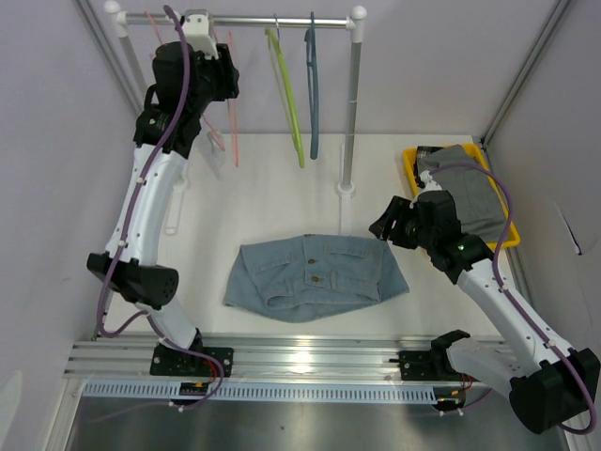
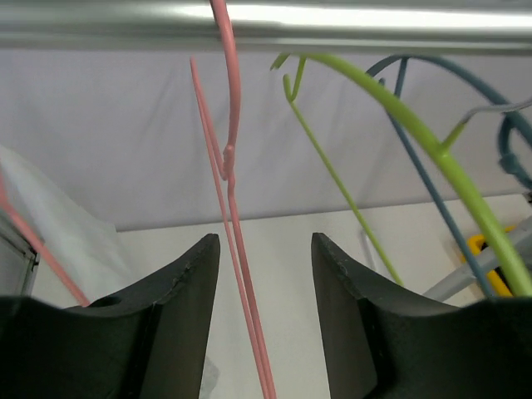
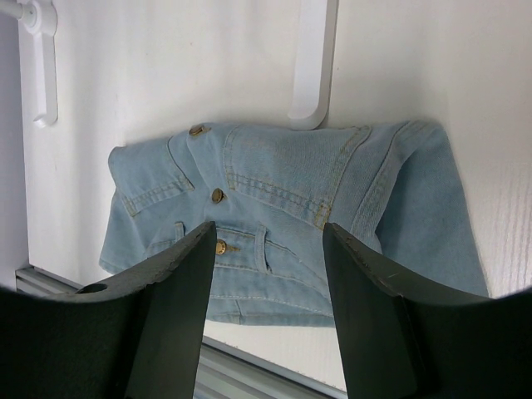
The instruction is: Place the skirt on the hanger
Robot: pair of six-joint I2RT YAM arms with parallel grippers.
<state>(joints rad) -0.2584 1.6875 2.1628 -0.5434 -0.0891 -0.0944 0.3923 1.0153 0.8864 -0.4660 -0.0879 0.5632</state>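
A light-blue denim skirt [image 1: 315, 277] lies flat on the white table, its brass buttons showing in the right wrist view [image 3: 283, 191]. A pink wire hanger [image 1: 232, 132] hangs from the rail at the back left. My left gripper [image 1: 225, 80] is raised to the rail and stands open. The pink hanger's [image 2: 233, 208] two wires run down between its fingers without touching either, in the left gripper's [image 2: 264, 241] own view. My right gripper [image 1: 385, 225] hovers open just right of the skirt, nothing between its fingers [image 3: 270, 229].
A green hanger [image 1: 286, 94] and a blue hanger [image 1: 312, 89] hang on the same metal rail [image 1: 244, 19], right of the pink one. The rack's post [image 1: 352, 113] stands behind the skirt. A yellow tray [image 1: 411, 169] with grey cloth sits at the back right.
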